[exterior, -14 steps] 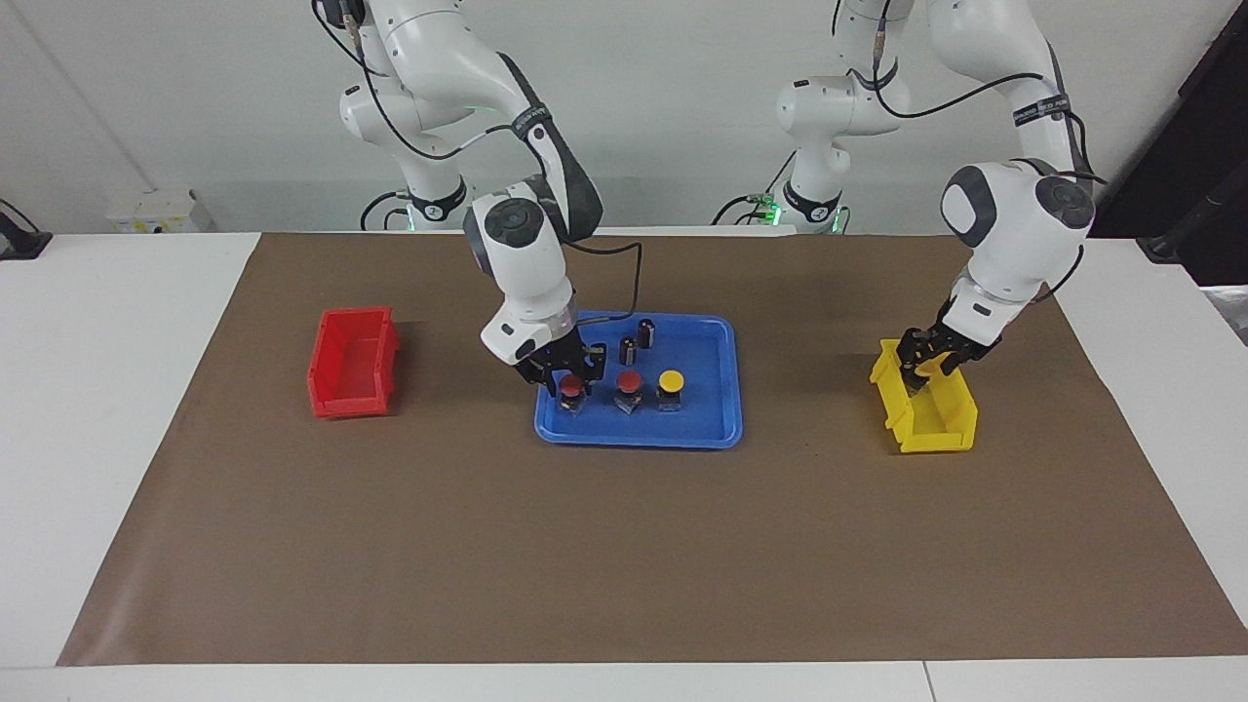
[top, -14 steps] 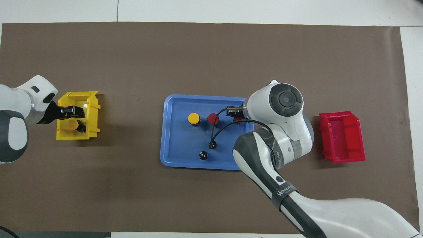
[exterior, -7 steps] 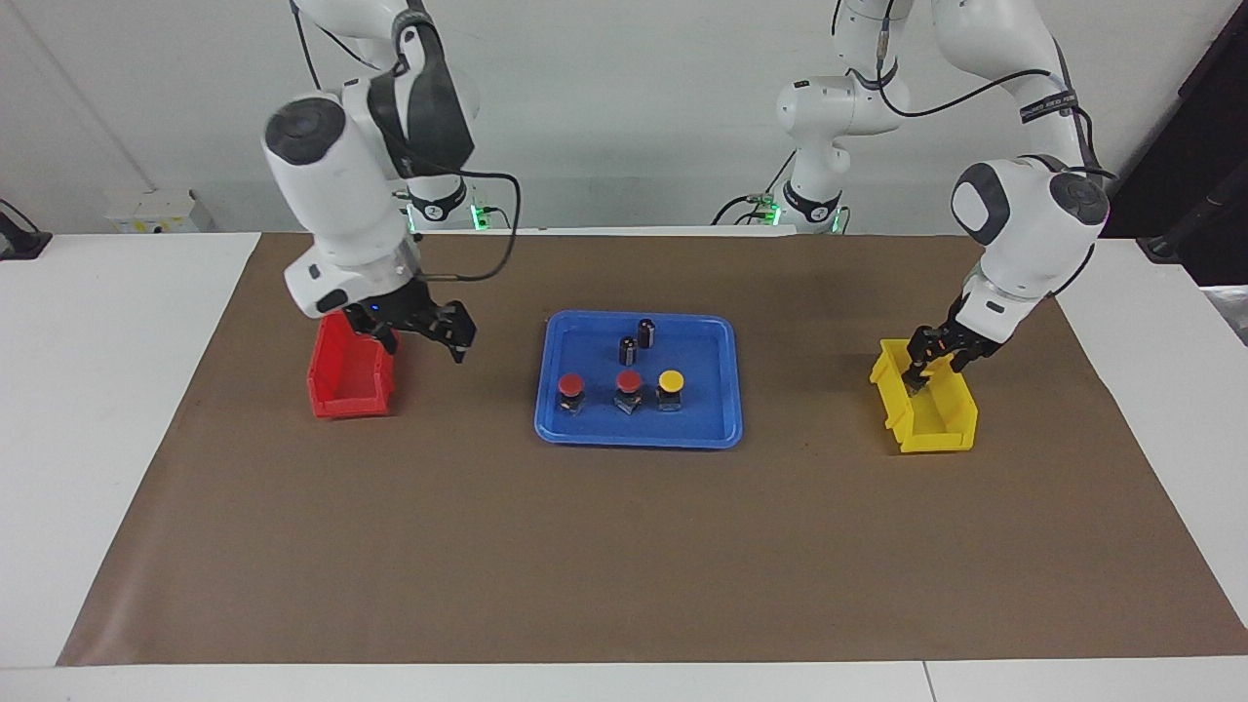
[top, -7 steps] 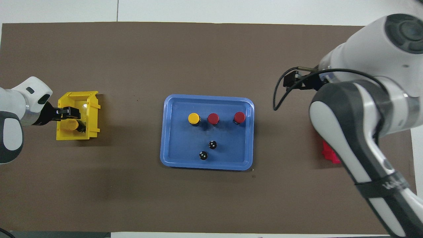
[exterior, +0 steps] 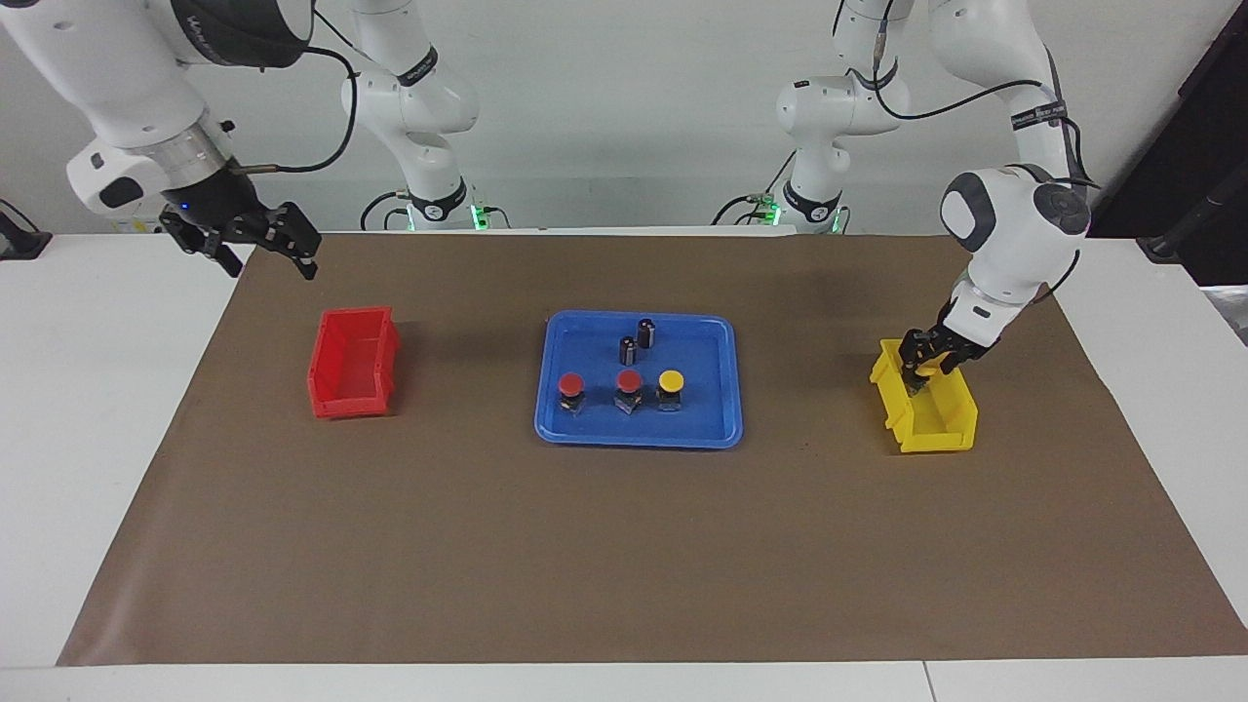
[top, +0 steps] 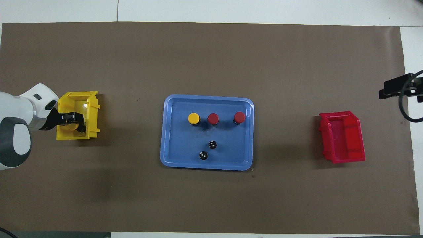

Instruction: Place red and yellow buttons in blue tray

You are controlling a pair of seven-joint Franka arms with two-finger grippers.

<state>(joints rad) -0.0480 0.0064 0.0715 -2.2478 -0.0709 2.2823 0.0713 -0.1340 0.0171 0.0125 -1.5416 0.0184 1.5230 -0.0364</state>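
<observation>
Facing view: white table (exterior: 97,439) under brown mat (exterior: 624,546), white wall; blue tray (exterior: 712,429) holds three buttons (exterior: 628,382); left gripper (exterior: 916,375), jaw state unclear, in yellow bin (exterior: 941,429); right gripper (exterior: 258,249) spread wide.

Glossy plastic blue tray (exterior: 726,385), matt brown paper table cover (exterior: 624,546)

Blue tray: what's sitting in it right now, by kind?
Red buttons: 2
Yellow buttons: 1
Dark cylinders: 2
Total in the tray: 5
</observation>
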